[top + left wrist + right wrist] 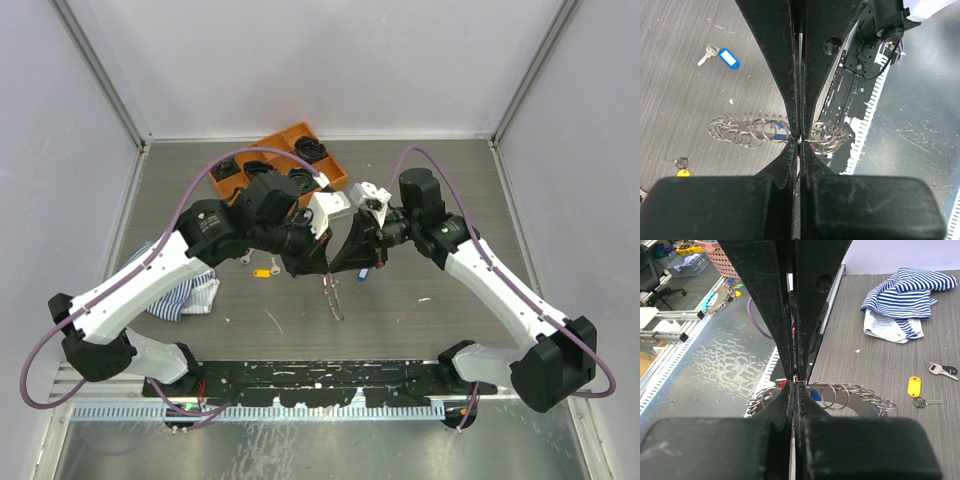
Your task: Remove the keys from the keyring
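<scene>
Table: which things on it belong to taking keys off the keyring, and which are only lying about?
Job: keyring; blue-tagged key; yellow-tagged key.
Lying about: striped cloth; orange tray of black coils.

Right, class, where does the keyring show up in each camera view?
Top external: keyring dangles at picture centre.
Left wrist: keyring strung across mid-frame.
Right wrist: keyring low, right of centre.
Shared landmark: yellow-tagged key, seen in all three.
</scene>
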You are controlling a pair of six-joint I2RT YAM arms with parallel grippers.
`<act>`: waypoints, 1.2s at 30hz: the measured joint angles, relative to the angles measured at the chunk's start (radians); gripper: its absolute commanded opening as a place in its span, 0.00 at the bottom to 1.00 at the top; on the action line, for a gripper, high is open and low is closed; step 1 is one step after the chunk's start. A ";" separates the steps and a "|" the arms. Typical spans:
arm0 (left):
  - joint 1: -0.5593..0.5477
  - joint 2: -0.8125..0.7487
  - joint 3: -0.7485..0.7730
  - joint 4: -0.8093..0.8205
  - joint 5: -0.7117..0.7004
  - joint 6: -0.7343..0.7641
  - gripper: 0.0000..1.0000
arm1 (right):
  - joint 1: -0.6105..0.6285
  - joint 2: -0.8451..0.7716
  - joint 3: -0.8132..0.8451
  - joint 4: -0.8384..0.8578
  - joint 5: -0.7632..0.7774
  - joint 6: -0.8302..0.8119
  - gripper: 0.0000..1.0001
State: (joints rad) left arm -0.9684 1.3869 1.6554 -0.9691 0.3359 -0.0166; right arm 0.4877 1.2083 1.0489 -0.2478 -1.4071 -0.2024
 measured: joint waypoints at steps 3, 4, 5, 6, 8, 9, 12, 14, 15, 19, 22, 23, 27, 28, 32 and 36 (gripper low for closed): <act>0.000 0.000 -0.010 0.005 0.002 -0.003 0.00 | 0.000 0.000 0.000 -0.032 -0.005 -0.046 0.08; 0.000 0.000 -0.013 0.008 0.003 -0.004 0.00 | 0.000 0.000 0.000 -0.043 -0.006 -0.059 0.12; 0.000 0.000 -0.016 0.010 0.004 -0.006 0.00 | 0.000 0.000 0.000 -0.051 -0.006 -0.068 0.13; 0.000 0.000 -0.019 0.013 0.005 -0.010 0.00 | 0.000 0.000 0.000 -0.056 -0.006 -0.075 0.03; 0.000 -0.001 -0.026 0.020 0.007 -0.019 0.00 | 0.000 0.000 0.000 -0.069 -0.008 -0.089 0.01; 0.000 -0.002 -0.030 0.024 0.009 -0.021 0.00 | -0.001 0.000 0.000 -0.075 -0.008 -0.091 0.01; 0.001 -0.008 -0.041 0.036 0.010 -0.027 0.00 | -0.001 0.000 0.000 -0.078 -0.003 -0.085 0.01; 0.002 -0.013 -0.048 0.044 0.009 -0.032 0.00 | -0.001 0.000 0.000 -0.078 0.001 -0.080 0.01; 0.003 -0.014 -0.053 0.050 0.009 -0.037 0.00 | -0.001 0.000 0.000 -0.078 0.004 -0.077 0.01; 0.011 -0.039 -0.102 0.107 0.011 -0.058 0.13 | -0.010 0.000 0.000 -0.073 0.015 -0.044 0.01; 0.015 -0.072 -0.158 0.175 0.010 -0.081 0.22 | -0.017 0.000 0.000 -0.060 0.014 -0.008 0.01; 0.015 -0.085 -0.177 0.198 0.010 -0.090 0.24 | -0.019 0.000 0.000 -0.055 0.014 0.004 0.01; 0.025 -0.129 -0.237 0.267 0.007 -0.121 0.38 | -0.019 0.000 0.000 -0.025 0.008 0.046 0.01; 0.026 -0.138 -0.245 0.279 0.003 -0.129 0.42 | -0.020 0.000 0.000 -0.016 0.004 0.055 0.01; 0.028 -0.172 -0.280 0.344 -0.013 -0.156 0.57 | -0.020 0.000 0.000 0.014 -0.001 0.084 0.01; 0.028 -0.248 -0.345 0.414 -0.045 -0.185 0.58 | -0.021 0.000 0.000 0.032 -0.002 0.100 0.01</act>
State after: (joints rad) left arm -0.9401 1.1393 1.3106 -0.5552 0.2909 -0.2012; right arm 0.4671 1.2083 1.0485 -0.2161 -1.4086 -0.1020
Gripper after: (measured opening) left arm 0.577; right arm 0.029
